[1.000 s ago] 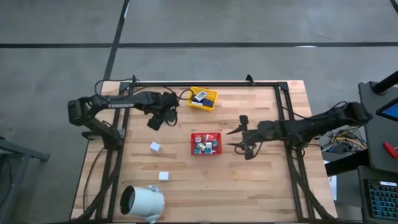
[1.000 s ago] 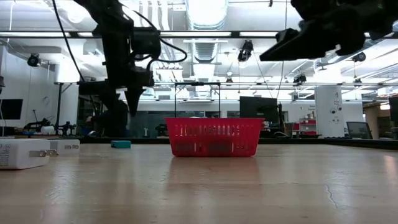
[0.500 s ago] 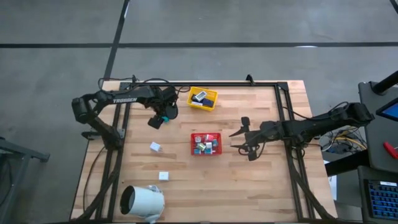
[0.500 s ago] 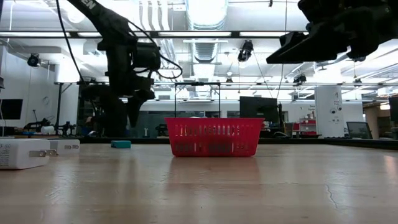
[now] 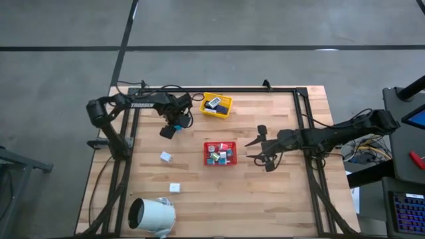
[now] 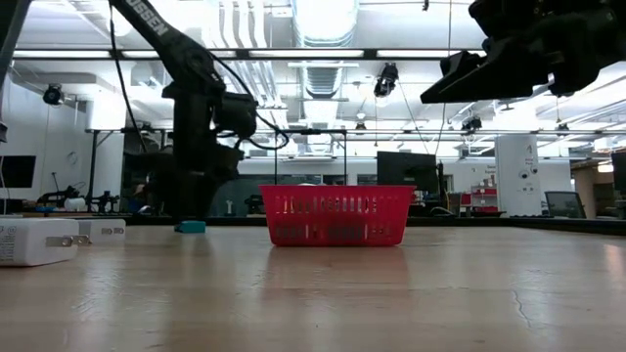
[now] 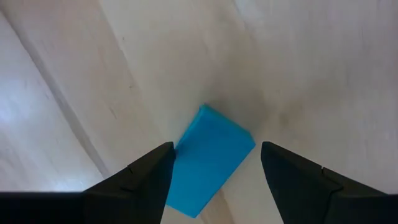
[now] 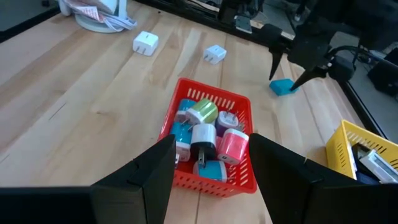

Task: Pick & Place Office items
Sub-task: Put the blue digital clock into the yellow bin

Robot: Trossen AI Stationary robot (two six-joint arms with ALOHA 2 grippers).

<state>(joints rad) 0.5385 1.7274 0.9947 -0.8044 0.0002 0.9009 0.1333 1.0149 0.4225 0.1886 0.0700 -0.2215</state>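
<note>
A teal block [image 7: 208,163] lies flat on the wooden table [image 5: 279,192] at the far left. My left gripper [image 7: 217,145] points down over it, open, one finger on each side; whether a finger touches it I cannot tell. From the high view the left gripper [image 5: 174,126] covers most of the block. Several coloured items fill the red tray [image 5: 219,153] at the table's middle. Two white blocks [image 5: 166,157] [image 5: 174,188] rest on the table to the near left. My right gripper [image 5: 247,149] hangs open in the air to the right of the red tray.
A yellow tray [image 5: 217,104] with items stands at the far edge, right of my left gripper. A large white cylinder [image 5: 151,216] lies at the near left corner. A black frame [image 5: 219,89] runs along the table's far edge and sides.
My left gripper has sunk toward the table and come down over the teal block, its wrist turning a little on the way. Its fingers have stayed open. The teal block has not moved.
</note>
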